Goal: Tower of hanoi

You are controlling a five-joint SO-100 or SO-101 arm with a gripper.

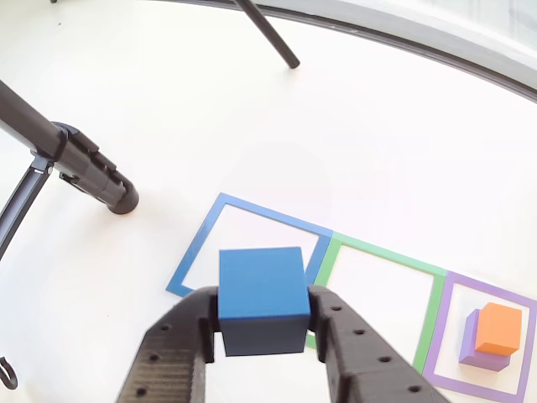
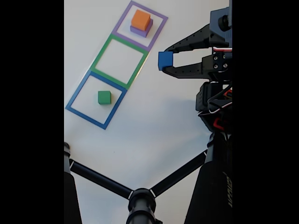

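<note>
White tabletop (image 2: 154, 130) with three taped square outlines in a row: blue (image 2: 74, 95), green (image 2: 103, 52), purple (image 2: 160, 24). Black two-finger gripper (image 1: 263, 323) is clamped on a solid blue cube (image 1: 262, 298), fingers pressing its left and right faces in the other view, cube lifted clear of the table. In the fixed view the held cube (image 2: 165, 60) hangs at the fingertips, off to the right of the green outline, outside all three. Beyond the fingertips, a small green cube (image 2: 104, 97) sits alone in the blue outline. Orange cube (image 2: 140, 19) sits stacked on a purple cube (image 2: 145, 31) in the purple outline. Green outline holds nothing, so likely that's the free peg for this carry. Dark tripod legs (image 2: 100, 179) cross the near table.
</note>
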